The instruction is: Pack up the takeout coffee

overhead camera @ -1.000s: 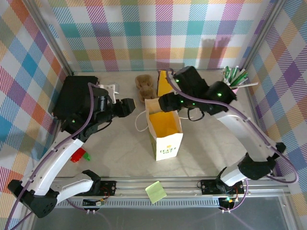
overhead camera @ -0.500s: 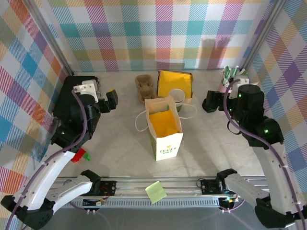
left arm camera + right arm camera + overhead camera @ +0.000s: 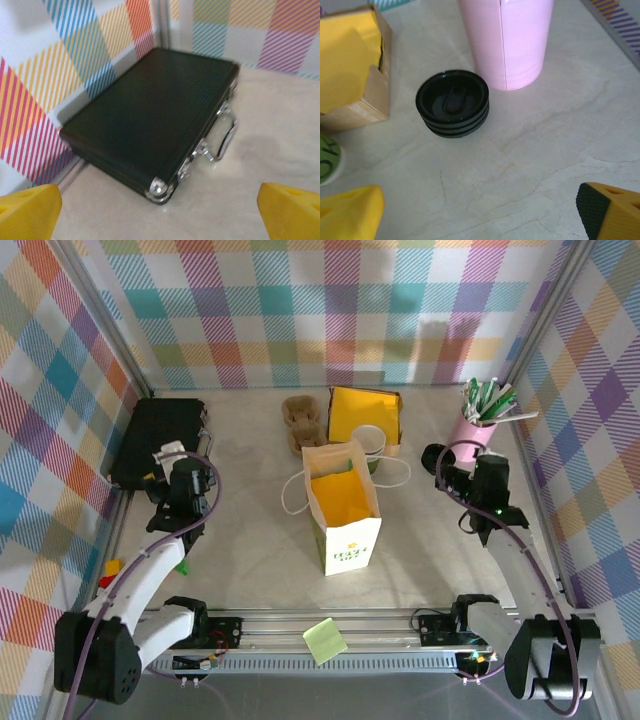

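Jaws wide apart and empty on both: left gripper (image 3: 160, 210) facing the black case (image 3: 150, 115), right gripper (image 3: 480, 210) near the lid (image 3: 452, 102). I see the takeout coffee (image 3: 368, 439) standing just behind the open paper bag (image 3: 343, 505), not inside — packing remains. A second ago both arms crowded the bag; they've since pulled back.

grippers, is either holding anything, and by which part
Nothing is held. The left gripper is open, facing the case; the right gripper is open, short of the lid and not touching it.
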Controlling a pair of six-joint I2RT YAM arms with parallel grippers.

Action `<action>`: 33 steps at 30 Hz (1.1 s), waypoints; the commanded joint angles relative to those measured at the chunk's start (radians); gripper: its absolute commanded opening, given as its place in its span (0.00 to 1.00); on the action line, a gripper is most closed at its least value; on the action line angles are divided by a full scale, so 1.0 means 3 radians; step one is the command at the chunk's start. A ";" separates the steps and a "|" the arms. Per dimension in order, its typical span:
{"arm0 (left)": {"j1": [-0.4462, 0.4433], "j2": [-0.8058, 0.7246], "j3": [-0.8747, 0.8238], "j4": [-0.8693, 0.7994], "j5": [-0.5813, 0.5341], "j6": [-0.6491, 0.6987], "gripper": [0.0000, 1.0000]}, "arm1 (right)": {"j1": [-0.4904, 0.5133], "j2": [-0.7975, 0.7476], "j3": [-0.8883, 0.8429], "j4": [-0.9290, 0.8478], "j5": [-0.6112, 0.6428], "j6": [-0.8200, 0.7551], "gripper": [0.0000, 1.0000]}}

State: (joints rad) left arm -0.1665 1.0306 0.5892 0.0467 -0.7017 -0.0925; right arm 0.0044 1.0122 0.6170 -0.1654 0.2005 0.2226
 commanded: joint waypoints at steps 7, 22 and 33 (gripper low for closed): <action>0.0105 0.0397 -0.0464 0.1130 0.0125 0.0131 1.00 | -0.0021 0.0357 -0.0692 0.1923 -0.0181 -0.0582 0.99; 0.0141 0.1449 -0.1161 0.3467 0.1105 0.0285 1.00 | -0.0018 0.1317 -0.0761 0.3116 -0.0890 -0.0752 0.99; 0.0166 0.1826 -0.0660 0.2838 0.1221 0.0291 1.00 | -0.0011 0.1731 -0.0667 0.3258 -0.0776 -0.0716 0.99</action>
State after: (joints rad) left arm -0.1326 1.5749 0.3317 0.9558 -0.3553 -0.0063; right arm 0.0048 1.5356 0.3893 0.7834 -0.0345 0.0132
